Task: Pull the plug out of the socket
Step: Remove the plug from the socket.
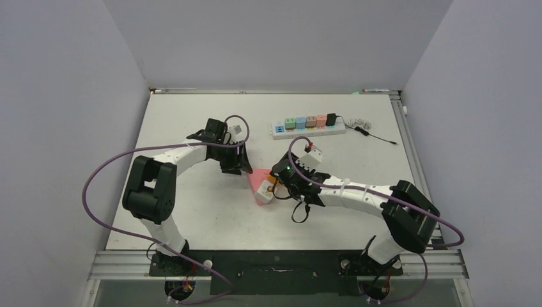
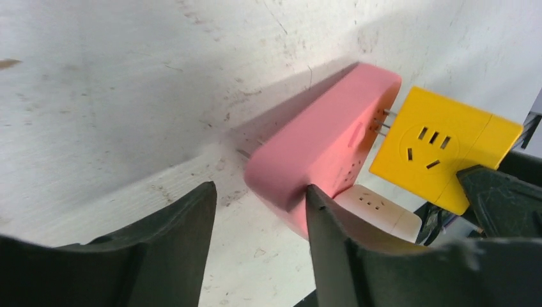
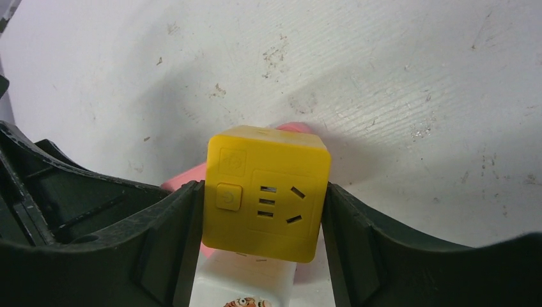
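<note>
Yellow hard plastic is what you are pulling. From the overhead camera, the yellow cube adapter (image 1: 273, 187) shows only as a sliver at the tip of the right claw (image 1: 281, 182). The pink socket block (image 1: 259, 184) lies flat on the table (image 1: 192, 217) just ahead of that claw. The left claw (image 1: 238, 167) stands at the block's opposite end. A white power strip (image 1: 308, 126) lies well beyond both claws and is not involved.

Left wrist camera: the left claw's jaws stand partly apart with the pink block's end showing between them, and it holds nothing. The pink block lies just ahead of one finger, and contact with it cannot be confirmed. Metal prongs (image 2: 383, 120) show bare between the cube and the block. I judge the adapter partly withdrawn but not free.

Right wrist camera: the right claw is clamped on the cube's two opposite side faces, fingers (image 3: 172, 236) flat against them. The outlet face and a round button look towards the camera, and pink shows just behind the cube.

Handling, as a judgement: the cube is light, rigid and smooth-shelled, so it is likely to slip under an off-axis pull. The prongs may bend if you twist. Hold it by the flat side faces and draw straight along the prongs. The block looks light enough to drag along unless you pin it with the left claw.
</note>
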